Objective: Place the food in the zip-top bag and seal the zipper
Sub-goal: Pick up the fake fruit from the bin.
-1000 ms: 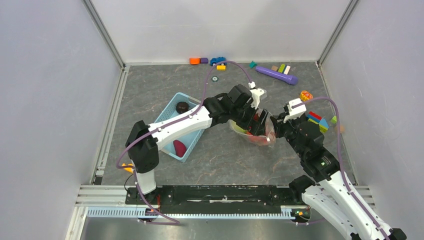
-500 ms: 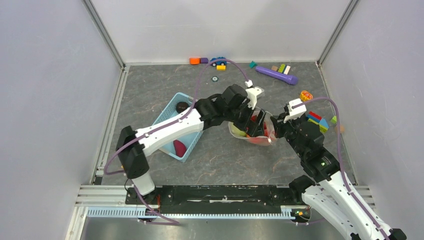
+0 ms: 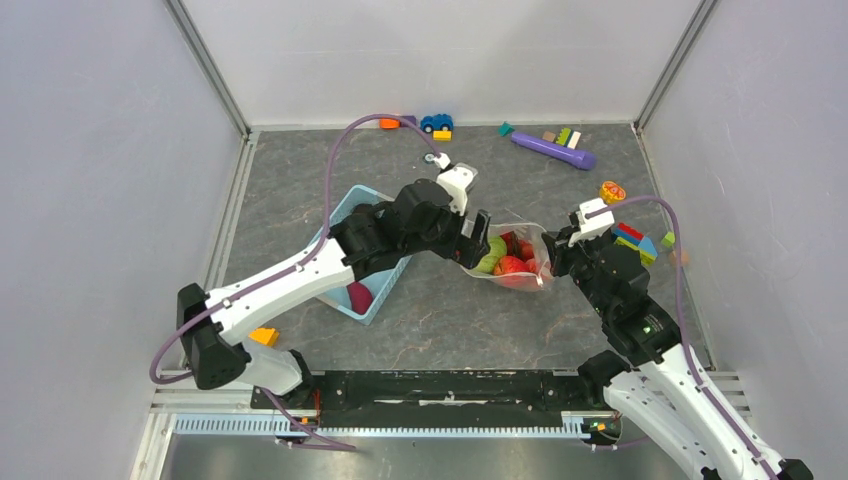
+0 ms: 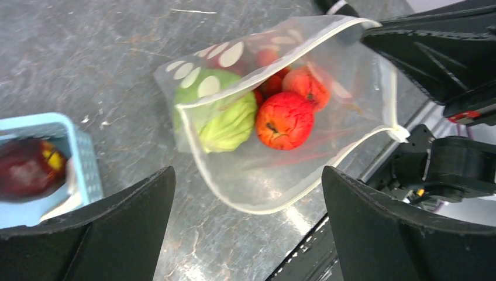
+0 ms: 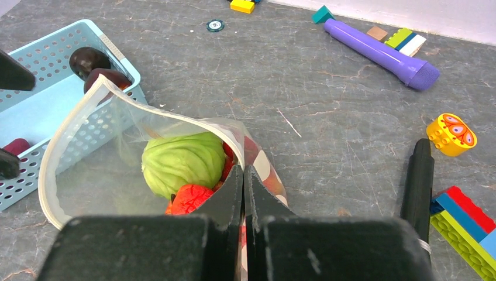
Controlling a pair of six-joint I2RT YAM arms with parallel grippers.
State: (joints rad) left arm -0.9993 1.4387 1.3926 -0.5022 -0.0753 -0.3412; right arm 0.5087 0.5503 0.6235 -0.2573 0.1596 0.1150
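Pinching rim of zip-top bag (image 5: 117,175) with right gripper (image 5: 243,175), fingers pressed flat together on the plastic. Hovering left gripper (image 4: 247,175) over the bag's gaping mouth, fingers spread wide, nothing between them. Seeing green food piece (image 4: 225,114) and red food piece (image 4: 285,120) inside bag on table (image 3: 440,320), zipper (image 4: 188,133) unsealed. Noting dark maroon piece (image 5: 88,58) and magenta piece (image 3: 358,296) in light blue basket (image 5: 35,111) just beside bag.
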